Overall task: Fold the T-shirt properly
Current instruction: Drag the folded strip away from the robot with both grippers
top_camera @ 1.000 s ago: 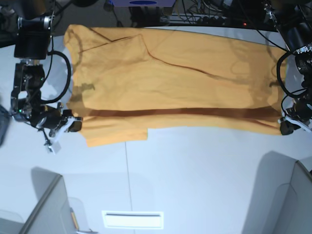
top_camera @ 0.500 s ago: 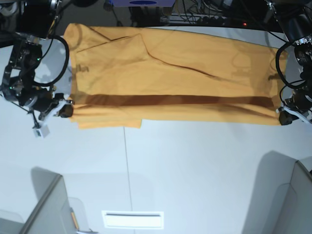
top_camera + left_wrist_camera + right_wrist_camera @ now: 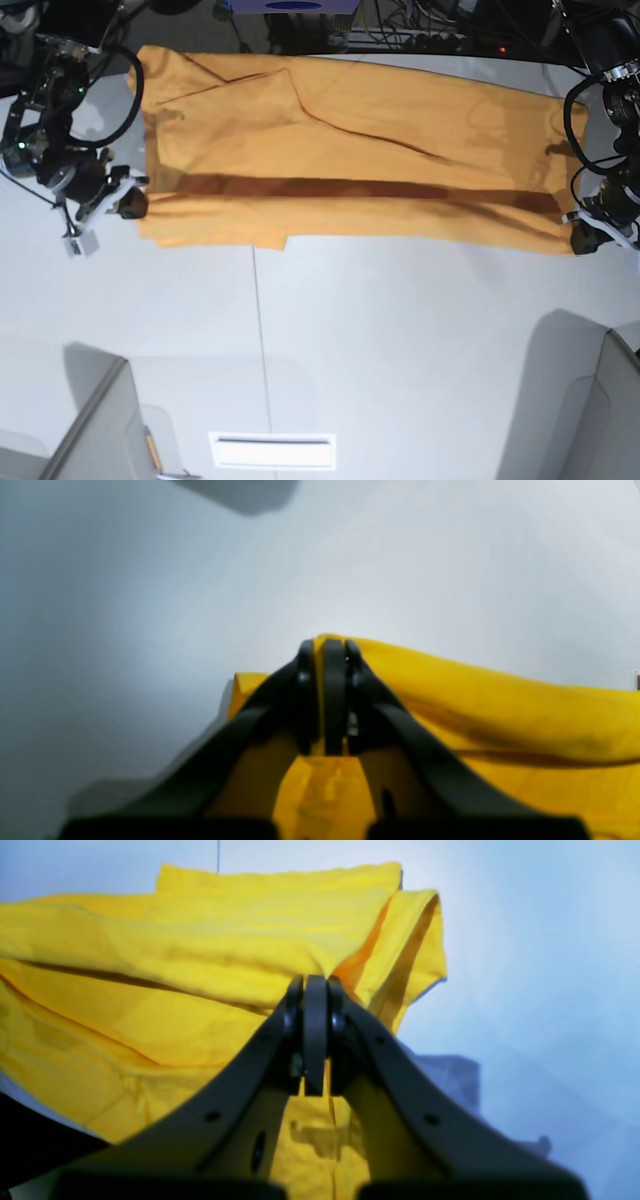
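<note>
The T-shirt (image 3: 350,150) lies spread across the upper half of the frame on the white table (image 3: 400,350), its near edge lifted over. The left gripper (image 3: 583,240) (far right) and right gripper (image 3: 130,205) (far left) each pinch that edge, jaws closed on cloth. Grey panels (image 3: 100,430) sit in the lower corners.

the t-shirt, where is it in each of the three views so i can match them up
Base: the T-shirt spans the top half, folded lengthwise, both ends pinched.
Left wrist: lower right, its edge clamped in the shut left gripper.
Right wrist: fills the left and centre, pinched by the shut right gripper.
Shared landmark: the white table beneath it.
</note>
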Controlling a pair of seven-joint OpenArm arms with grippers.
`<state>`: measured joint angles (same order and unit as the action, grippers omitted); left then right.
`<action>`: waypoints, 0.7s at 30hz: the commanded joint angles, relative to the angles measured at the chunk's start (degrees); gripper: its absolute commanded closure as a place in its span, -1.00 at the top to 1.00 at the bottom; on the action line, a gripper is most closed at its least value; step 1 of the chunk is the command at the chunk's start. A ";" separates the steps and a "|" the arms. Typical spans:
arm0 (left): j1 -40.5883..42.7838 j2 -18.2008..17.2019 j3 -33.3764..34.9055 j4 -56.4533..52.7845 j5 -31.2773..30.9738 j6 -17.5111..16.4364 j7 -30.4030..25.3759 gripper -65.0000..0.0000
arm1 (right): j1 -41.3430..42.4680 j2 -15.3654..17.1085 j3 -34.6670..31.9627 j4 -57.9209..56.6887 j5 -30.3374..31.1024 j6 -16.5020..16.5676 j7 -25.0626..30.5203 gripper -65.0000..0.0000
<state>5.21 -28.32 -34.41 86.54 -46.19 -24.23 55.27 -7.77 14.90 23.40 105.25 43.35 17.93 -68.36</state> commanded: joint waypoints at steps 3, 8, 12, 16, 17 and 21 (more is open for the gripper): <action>0.28 -1.35 -0.53 0.97 -0.53 -0.34 -1.07 -1.00 | -1.15 0.71 0.38 2.40 0.73 0.22 1.06 -1.00; 2.04 -1.53 -0.53 1.50 -0.53 -0.34 -1.07 -1.00 | -2.74 0.71 0.38 2.57 0.73 0.22 1.06 -1.00; 3.27 -1.35 -1.94 1.50 -0.53 -0.34 -0.89 -1.00 | -3.97 0.71 0.38 3.36 0.73 0.31 1.06 -1.00; 4.50 -1.27 -3.70 1.50 -0.53 -0.34 -0.98 -1.00 | -5.37 0.71 0.38 5.47 0.82 0.31 1.06 -1.00; 4.85 -1.35 -3.70 1.50 -0.53 -0.34 -0.98 -1.00 | -5.72 0.71 0.38 5.82 1.09 0.31 1.06 -1.00; 5.64 -1.27 -3.52 1.50 -0.53 -0.43 -0.89 -1.00 | -7.48 0.88 0.38 5.91 6.36 0.31 1.41 -1.00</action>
<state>10.87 -28.12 -37.41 87.07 -46.00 -24.40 55.48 -15.97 14.92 23.40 110.19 48.84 17.96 -68.16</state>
